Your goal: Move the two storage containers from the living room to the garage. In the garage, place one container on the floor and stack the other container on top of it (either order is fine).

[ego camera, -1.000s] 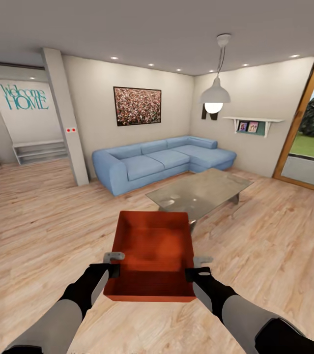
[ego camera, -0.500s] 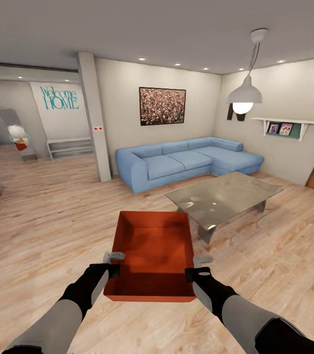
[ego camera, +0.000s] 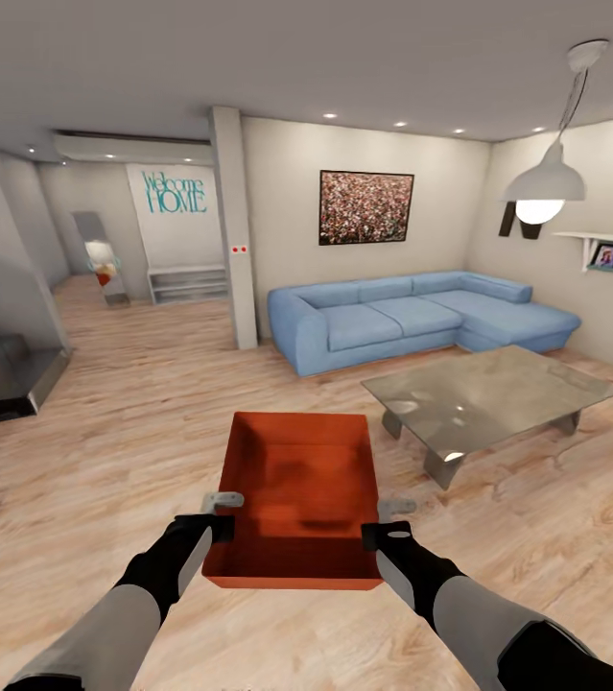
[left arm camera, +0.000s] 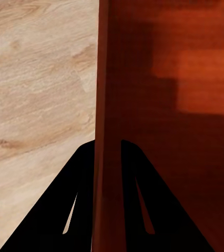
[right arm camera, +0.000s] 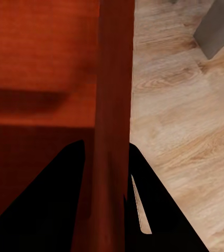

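Here we are in the living room, and the orange-red box [ego camera: 296,499] rides out in front of the robot, lifted clear of the wood floor [ego camera: 105,432]. The left tool [ego camera: 218,528] is pinched on the box's left wall, the right tool [ego camera: 375,534] pinched on the right wall, a finger each side of the thin panel. This looks like the carrying leg. Next it needs a level box, a steady squeeze, and a route past the glass table [ego camera: 488,398] toward the hallway.
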